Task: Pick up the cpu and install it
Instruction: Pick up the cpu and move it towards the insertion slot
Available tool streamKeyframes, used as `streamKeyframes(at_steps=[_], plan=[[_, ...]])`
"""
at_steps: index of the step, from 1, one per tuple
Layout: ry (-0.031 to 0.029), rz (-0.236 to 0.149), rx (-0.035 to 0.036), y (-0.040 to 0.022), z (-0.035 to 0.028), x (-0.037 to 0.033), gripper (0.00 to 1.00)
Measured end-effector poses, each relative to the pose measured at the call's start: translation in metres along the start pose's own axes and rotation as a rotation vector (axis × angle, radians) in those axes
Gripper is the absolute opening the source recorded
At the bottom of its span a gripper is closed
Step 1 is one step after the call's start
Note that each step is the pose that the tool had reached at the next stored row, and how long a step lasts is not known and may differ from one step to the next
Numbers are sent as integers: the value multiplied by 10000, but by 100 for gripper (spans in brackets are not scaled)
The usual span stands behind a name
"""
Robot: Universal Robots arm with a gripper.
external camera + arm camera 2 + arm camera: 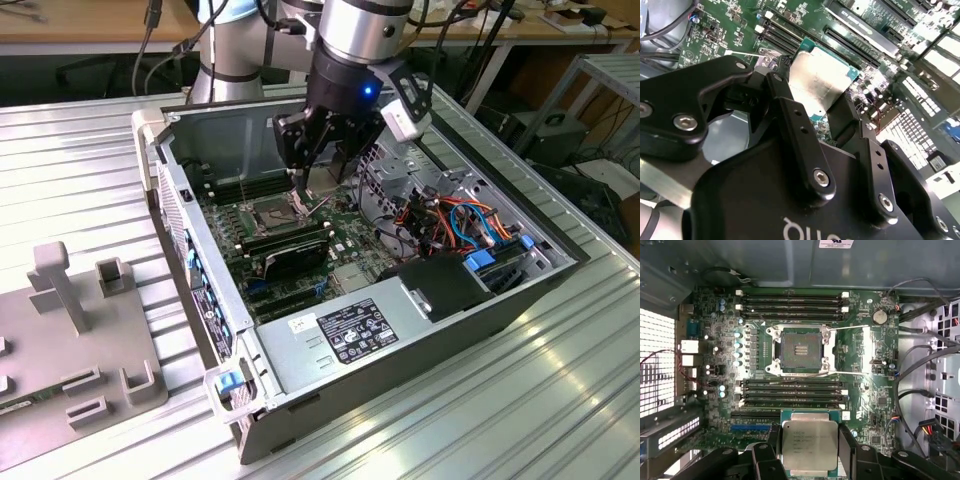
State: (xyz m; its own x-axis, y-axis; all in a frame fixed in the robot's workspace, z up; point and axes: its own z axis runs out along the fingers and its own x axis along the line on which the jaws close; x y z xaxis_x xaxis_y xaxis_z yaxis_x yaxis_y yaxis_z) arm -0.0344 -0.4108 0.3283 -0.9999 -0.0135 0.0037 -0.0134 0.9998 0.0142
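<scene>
Two black fingers point(774, 450) of the gripper point(318, 182) pinch the cpu point(809, 445) by opposite edges, its dull silver top facing the first wrist camera. The chip hangs level above the motherboard point(865, 405), apart from it, inside the open computer case point(225, 125).

In the first wrist view the socket point(801, 351) lies bare, its dark contact field uncovered inside a pale metal frame, with two thin wire levers point(850, 328) stretched out to one side. The cpu is not over the socket. It sits beyond one bank of memory slots point(792, 390), which lies between chip and socket. A second bank of slots point(792, 300) flanks the socket's far side, and a coin cell point(880, 316) sits near a corner of the board.

In the exterior view, a bundle of orange and blue cables point(455, 220) crowds the case toward the exterior view's right, apart from the arm's wrist. The grey power supply point(350, 335) fills the near end of the case. The case rests on a ribbed metal table point(560, 400), and a grey fixture plate point(70, 330) with upright posts lies on the exterior view's left, well apart from the gripper.
</scene>
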Motion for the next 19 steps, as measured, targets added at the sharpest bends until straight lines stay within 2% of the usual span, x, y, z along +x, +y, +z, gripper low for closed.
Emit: streamKeyframes(at_steps=[4, 6, 10, 13, 19], plan=[[1, 0, -1, 47, 100, -5, 55], [3, 0, 1, 66, 131, -6, 55], [8, -1, 1, 154, 232, -13, 55], [12, -1, 0, 243, 306, -20, 55], [14, 0, -1, 360, 393, -26, 55]])
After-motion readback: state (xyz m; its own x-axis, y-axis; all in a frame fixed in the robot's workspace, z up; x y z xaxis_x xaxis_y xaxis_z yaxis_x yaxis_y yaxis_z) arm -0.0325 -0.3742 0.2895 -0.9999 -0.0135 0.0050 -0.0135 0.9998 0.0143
